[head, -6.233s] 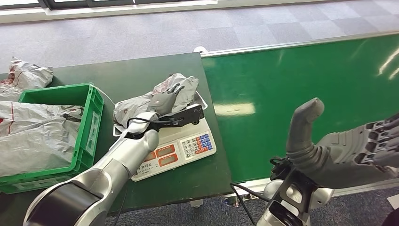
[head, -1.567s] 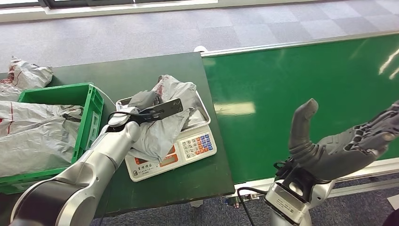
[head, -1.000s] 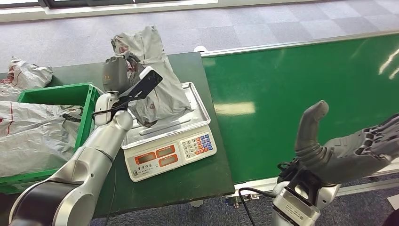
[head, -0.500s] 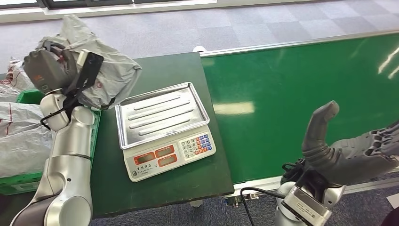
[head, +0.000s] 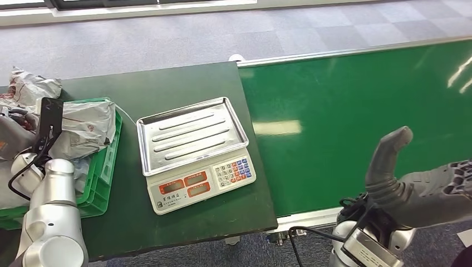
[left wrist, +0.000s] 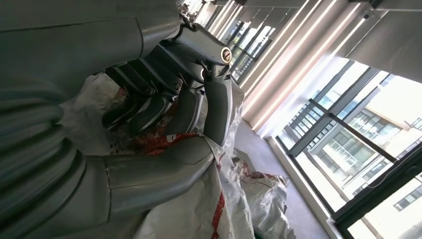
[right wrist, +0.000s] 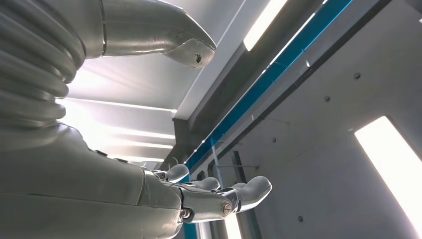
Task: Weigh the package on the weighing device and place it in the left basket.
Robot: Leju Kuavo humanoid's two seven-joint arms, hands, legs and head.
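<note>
Package (head: pixel 83 130) is looking like a soft, light poly mailer bag: grey crinkled plastic w/ red print, sagging and folding under its own weight, prob slippery, so gripping a bunched fold beats pinching a flat face. It's hanging over the green basket (head: pixel 106 167) at the left end of the desk (head: pixel 222 217), just above other grey bags already lying in there. Left hand (left wrist: pixel 169 114) is holding it, fingers (left wrist: pixel 186 112) and thumb clamped on a wad of the plastic. Scale (head: pixel 195 153) is sitting w/ its steel tray bare, so weighing seems done; letting go into the basket is likely what's left. Right hand (right wrist: pixel 209 194) is idling by the green belt (head: pixel 356 105), fingers apart, holding nothing.
</note>
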